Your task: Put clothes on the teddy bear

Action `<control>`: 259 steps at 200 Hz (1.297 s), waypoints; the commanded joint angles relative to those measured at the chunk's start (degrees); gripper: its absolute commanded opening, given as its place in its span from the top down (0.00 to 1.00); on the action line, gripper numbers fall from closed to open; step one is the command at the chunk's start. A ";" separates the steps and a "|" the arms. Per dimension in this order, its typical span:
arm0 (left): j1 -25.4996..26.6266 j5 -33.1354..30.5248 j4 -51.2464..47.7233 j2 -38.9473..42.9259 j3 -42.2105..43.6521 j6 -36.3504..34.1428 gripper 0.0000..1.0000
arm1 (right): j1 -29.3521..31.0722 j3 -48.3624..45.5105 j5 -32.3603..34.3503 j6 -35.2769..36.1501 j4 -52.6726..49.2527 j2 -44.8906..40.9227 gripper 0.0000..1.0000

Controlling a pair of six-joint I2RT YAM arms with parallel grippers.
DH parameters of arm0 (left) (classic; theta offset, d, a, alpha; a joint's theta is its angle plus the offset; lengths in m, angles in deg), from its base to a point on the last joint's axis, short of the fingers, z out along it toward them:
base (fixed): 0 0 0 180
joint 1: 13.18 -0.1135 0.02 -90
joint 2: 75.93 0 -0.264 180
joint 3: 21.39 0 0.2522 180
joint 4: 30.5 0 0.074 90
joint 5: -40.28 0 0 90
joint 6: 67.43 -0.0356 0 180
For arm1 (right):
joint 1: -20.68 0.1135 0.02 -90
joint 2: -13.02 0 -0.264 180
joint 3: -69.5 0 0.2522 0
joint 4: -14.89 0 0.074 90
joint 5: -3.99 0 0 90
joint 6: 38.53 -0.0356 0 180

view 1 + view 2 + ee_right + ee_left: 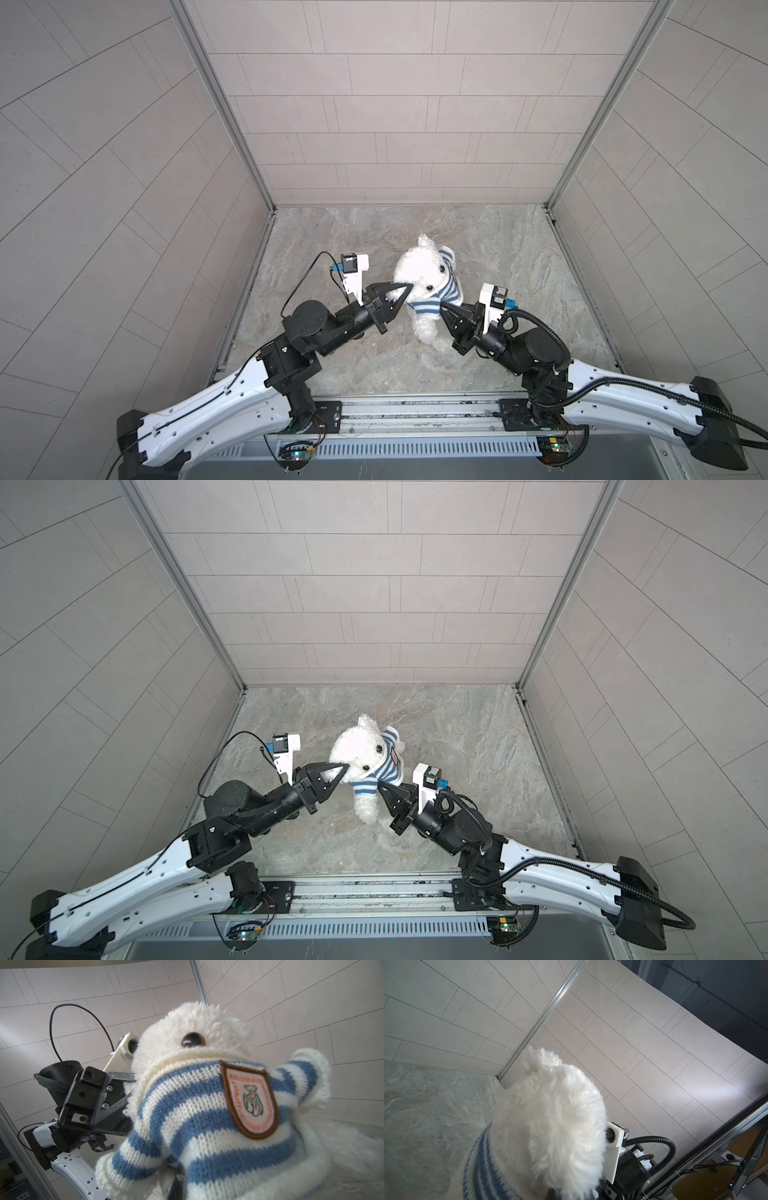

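Top views, both. Item one: small fluffy white plush teddy bear (417,268) with black bead eyes, over the middle of the grey marble-patterned desk (511,266). It sits between the two end effectors with its head toward the back wall. Whether its lowest limb touches the desk cannot be told.

Item two: blue-and-white striped knitted shirt (442,296), holding the bear's torso, its cream collar under the chin. The right wrist view shows a shield-shaped, brown-edged badge (249,1103) on the chest and one sleeve sticking out sideways.

Left end effector (408,287): black fingers pressed together, pinching fur at the side of the bear's head. The back of that head fills the left wrist view.

Right end effector (443,306): fingers pressed together on the shirt's lower edge.

Arm poses: both white-and-black arms rise from the rail at the near edge, elbows bent outward, forearms converging on the bear. The left points inward from the left; the right angles in from the right.
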 commanded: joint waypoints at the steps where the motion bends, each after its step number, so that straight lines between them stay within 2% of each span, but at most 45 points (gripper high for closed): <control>1: 0.30 -2.16 5.62 1.27 -2.40 0.25 1.00 | 0.38 -2.40 5.74 -2.28 -3.18 -0.32 1.00; 32: 0.32 -0.22 7.87 1.55 -3.16 -0.45 1.00 | -0.25 -5.79 13.29 -7.46 -7.75 -2.29 1.00; 49: 0.27 -0.26 7.82 2.26 -2.68 -0.91 1.00 | -2.23 -7.88 14.65 -11.22 -9.18 -4.35 1.00; 68: 0.26 -0.90 9.42 3.32 -1.20 -0.25 1.00 | -3.68 -7.26 13.68 -12.33 -13.44 -5.50 1.00; 83: 0.33 -0.44 9.63 3.18 -1.02 0.27 1.00 | -3.71 -6.90 11.73 -11.29 -12.54 -5.51 1.00; 108: 0.30 0.06 10.59 2.40 -0.40 1.33 1.00 | -3.50 -1.61 1.84 -6.43 -14.11 -2.89 1.00; 137: 0.28 -1.59 10.69 2.73 0.78 1.62 1.00 | -0.64 -0.51 -5.06 -1.76 -7.53 -1.39 0.85; 155: 0.26 -2.00 9.56 2.90 0.48 0.50 1.00 | 0.49 -1.55 -6.42 0.53 -3.91 -1.61 0.77; 175: 0.29 -2.07 8.67 3.17 0.52 -0.61 1.00 | 0.68 -2.34 -7.27 -0.25 -2.19 -2.35 0.67; 197: 0.32 -1.26 7.96 3.22 0.63 -2.40 1.00 | 0.68 -3.20 -6.86 0.25 -0.66 -2.83 0.63; 220: 0.24 -3.29 1.94 4.18 -0.38 -4.37 1.00 | 0.77 -4.15 -7.36 1.64 -1.05 -4.99 0.61; 259: -0.35 -7.54 -16.82 5.51 -6.75 -13.77 1.00 | 0.86 -3.37 -2.28 5.85 -16.73 -14.23 0.56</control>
